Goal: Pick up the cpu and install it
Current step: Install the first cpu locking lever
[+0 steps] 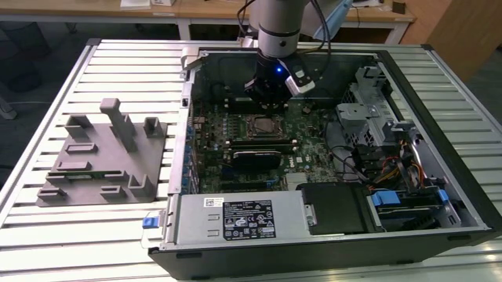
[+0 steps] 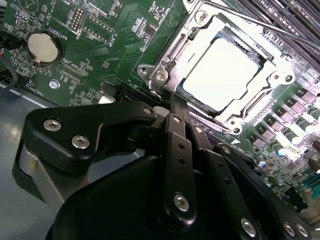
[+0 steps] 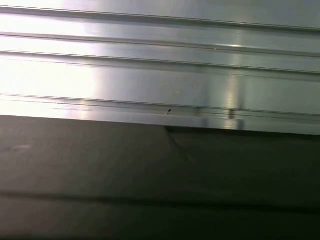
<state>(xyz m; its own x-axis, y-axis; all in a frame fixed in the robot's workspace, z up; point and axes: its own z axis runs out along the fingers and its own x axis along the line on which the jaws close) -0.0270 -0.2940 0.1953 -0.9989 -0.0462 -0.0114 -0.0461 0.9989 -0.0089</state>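
Fingers of my gripper [image 2: 172,102] come together to a closed tip in the second wrist view, their black links [image 2: 177,150] filling the lower middle of the frame, with nothing clamped between them.

Largest around me is the open computer case [image 1: 330,258], lying on the slatted aluminium table [image 1: 47,235]; in the exterior view my arm [image 1: 278,29] drops from the top centre into the case's upper middle. At the exterior view's left, on the table, sits the grey moulded tray [image 1: 102,158], well apart from me. Inside the case the green motherboard [image 2: 100,30] spreads under my tip.

The cpu [image 2: 222,75] sits flat in the socket [image 2: 165,55], upper right of the second wrist view, its pale metal top facing up and washed out by glare. It is square, with no clear long axis; its edges run diagonally across that frame. It lies just beyond my fingertips, apart from them, though I cannot quite judge the gap. A round coin cell [image 2: 44,46] sits at upper left.
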